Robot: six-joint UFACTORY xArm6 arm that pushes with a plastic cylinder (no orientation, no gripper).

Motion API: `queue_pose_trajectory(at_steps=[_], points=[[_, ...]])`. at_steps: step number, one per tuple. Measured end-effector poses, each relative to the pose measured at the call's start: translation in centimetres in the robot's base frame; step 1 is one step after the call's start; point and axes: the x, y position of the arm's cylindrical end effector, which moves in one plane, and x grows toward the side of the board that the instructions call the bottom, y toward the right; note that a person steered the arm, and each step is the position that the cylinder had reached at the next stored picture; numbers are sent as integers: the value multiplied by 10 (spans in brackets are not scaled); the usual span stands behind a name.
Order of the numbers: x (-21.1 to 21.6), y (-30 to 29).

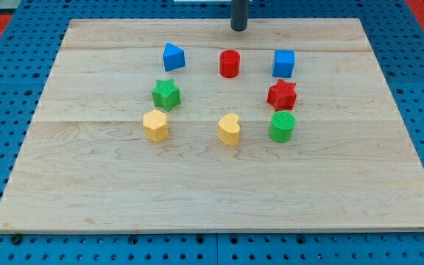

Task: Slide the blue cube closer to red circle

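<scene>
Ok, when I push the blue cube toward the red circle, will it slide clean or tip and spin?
The blue cube sits flat and squat, so it will probably slide rather than tip. An off-centre push may turn it, since its faces are flat. My tip is up near the board's top edge, above the red circle, touching nothing. The wooden board looks smooth, so drag is likely low.

The straight dark rod entered from the view's top edge, slightly right of centre, and stood close to upright. Only its short lower section showed; the arm above was out of frame. My tip (239, 29) sat at the far side of the scene.
</scene>
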Motion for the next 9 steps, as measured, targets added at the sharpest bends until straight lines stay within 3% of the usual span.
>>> queue_pose_trajectory(at_steps=[6,8,9], points=[[-4,-13],[20,66],[68,90]])
